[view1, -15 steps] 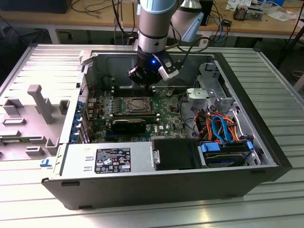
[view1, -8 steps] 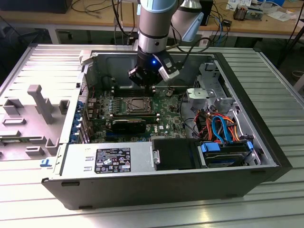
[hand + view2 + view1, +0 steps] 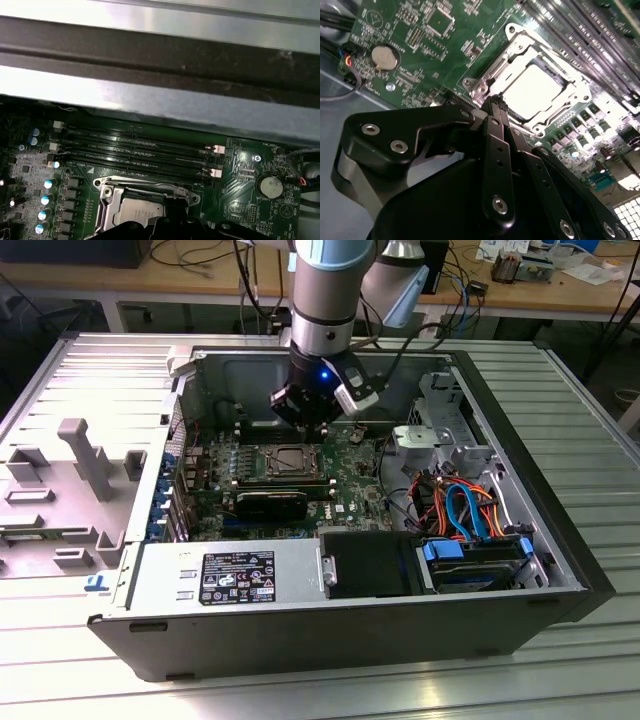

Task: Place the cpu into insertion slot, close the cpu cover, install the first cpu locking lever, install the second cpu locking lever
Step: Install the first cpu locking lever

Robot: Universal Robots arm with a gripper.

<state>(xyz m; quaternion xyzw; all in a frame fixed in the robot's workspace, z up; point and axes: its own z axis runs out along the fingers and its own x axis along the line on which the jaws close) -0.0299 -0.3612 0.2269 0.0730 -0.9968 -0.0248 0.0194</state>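
Your tool (image 3: 496, 107) looks closed and empty just above the cover (image 3: 532, 85); cpu (image 3: 532, 91) seated, likely fragile: press the thin, stiff frame only.

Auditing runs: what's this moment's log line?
end effector: closed, empty, at socket edge | cpu: seated | cpu cover: down

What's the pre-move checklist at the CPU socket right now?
1. cpu seated in the socket: ok, its silver top lies flat inside the frame.
2. cpu cover down over the chip: ok, the frame lies around it in both wrist views.
3. gripper at the socket: ok, fingertips sit by the cover's edge.
4. Gripper empty: ok, fingers are together with nothing between them.
5. Locking levers latched: cannot tell.
6. motherboard near the socket free of loose parts: ok.
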